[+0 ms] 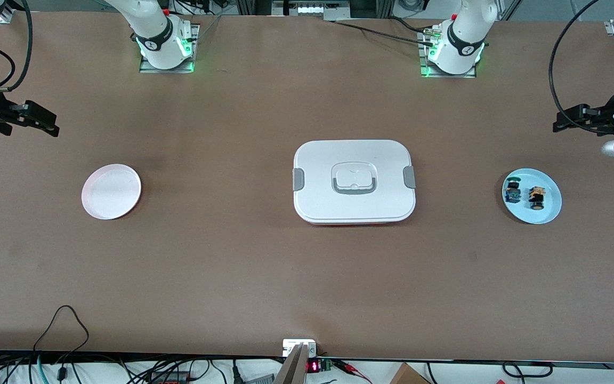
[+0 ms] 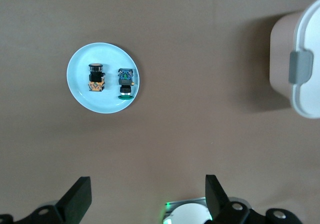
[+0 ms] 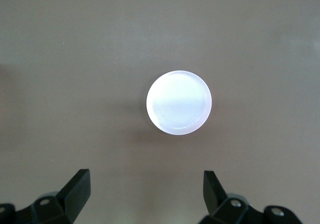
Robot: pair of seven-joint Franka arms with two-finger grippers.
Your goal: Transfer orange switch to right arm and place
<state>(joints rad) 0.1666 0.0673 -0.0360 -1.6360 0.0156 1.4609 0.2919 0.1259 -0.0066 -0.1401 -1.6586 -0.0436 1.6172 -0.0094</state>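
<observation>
Switch, orange (image 2: 96,78), lies on blue plate (image 2: 80,91), apart from spread left jaws.

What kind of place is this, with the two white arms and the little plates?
Most likely a robotics lab bench. Two arm bases are bolted to one brown table, loose cables run along its edge, and test props are laid out: a blue plate carrying the orange switch, a white lidded box and a pink plate.

We see a brown table (image 1: 243,266) bearing a pale pink round plate (image 1: 111,191), a white lidded rectangular box (image 1: 354,181) and a light blue round plate (image 1: 549,210).
</observation>
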